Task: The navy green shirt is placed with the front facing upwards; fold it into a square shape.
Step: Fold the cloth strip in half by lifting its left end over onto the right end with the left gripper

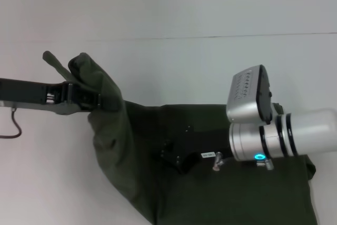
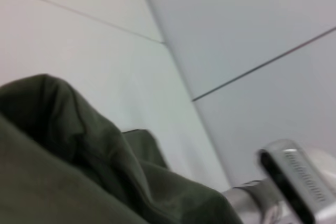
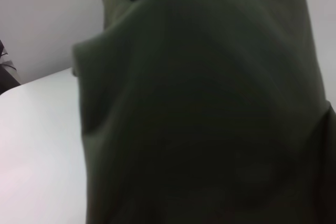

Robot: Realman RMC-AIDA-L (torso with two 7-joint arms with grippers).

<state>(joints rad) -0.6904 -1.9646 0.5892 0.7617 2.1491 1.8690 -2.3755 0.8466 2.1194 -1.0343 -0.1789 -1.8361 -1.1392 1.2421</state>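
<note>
Left pincer (image 1: 95, 100) clenched on the navy green shirt (image 1: 210, 183) — edge raised above the white desk (image 1: 47, 183). Rest spread flat — right pincer (image 1: 174, 159) low on it, grip impossible to tell.

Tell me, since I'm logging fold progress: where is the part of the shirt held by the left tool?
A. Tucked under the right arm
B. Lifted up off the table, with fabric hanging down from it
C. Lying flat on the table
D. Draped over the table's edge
B: in the head view the left tool grips a bunch of the navy green shirt raised above the white table, cloth draping down from it.
</note>
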